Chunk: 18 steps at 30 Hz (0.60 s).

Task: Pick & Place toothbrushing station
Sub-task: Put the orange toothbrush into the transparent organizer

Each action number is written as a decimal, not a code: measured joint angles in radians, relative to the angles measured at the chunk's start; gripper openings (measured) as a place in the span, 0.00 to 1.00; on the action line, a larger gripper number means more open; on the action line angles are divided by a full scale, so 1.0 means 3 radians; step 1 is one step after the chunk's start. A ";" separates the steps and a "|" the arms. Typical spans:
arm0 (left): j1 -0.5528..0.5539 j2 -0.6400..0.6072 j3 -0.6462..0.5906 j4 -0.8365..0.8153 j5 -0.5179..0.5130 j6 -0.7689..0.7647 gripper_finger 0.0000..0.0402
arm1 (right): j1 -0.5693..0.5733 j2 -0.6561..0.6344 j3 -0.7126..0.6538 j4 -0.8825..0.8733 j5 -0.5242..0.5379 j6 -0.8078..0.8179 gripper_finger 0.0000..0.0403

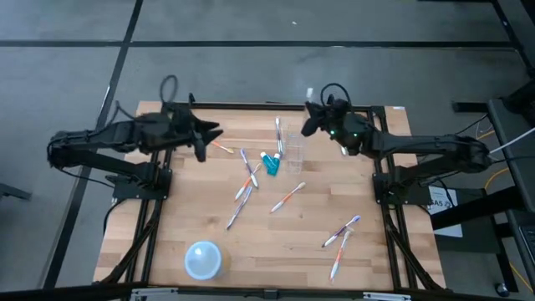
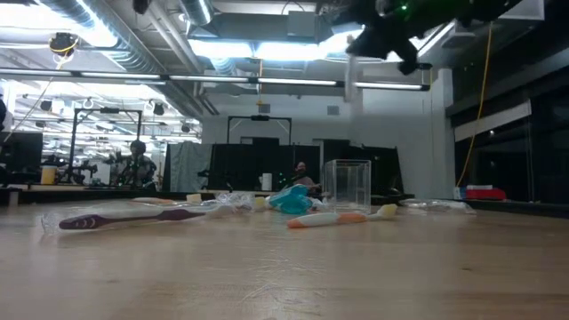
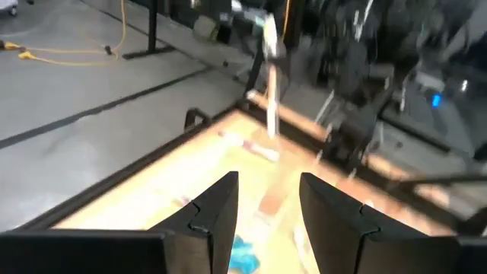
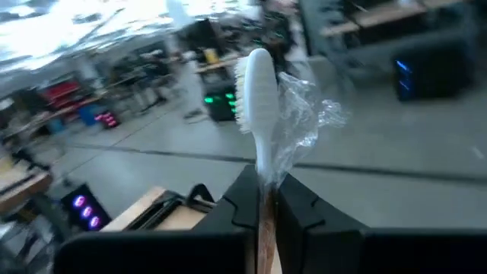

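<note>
Right gripper point(image 4: 262, 199) is up above the counter's point(image 1: 276, 242) far edge, just right of the middle, clamped on a wrapped toothbrush point(image 4: 257, 99), bristles up. Left gripper point(image 1: 203, 140) sits partly open and empty at the far left. Clear cup point(image 1: 294, 149) and teal tube point(image 1: 270, 164) stand mid-counter, loose toothbrushes point(image 1: 287, 197) scattered around them.

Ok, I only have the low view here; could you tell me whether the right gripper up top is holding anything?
Observer: Yes, the right gripper is shut on a toothbrush, bristles up, clear wrapper trailing.
Operator: Thanks. And where is the left gripper, please?
Observer: The left gripper hovers over the table, upper left in the high view, open and empty.
Operator: Is there a bowl anywhere?
Observer: Yes, a bowl sits by the table edge at the high view's bottom, left of middle.
</note>
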 joint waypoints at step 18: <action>-0.0833 -0.0122 -0.0753 0.0623 -0.0923 -0.0638 0.34 | -0.1459 0.0869 -0.0342 0.1340 -0.2738 0.0040 0.04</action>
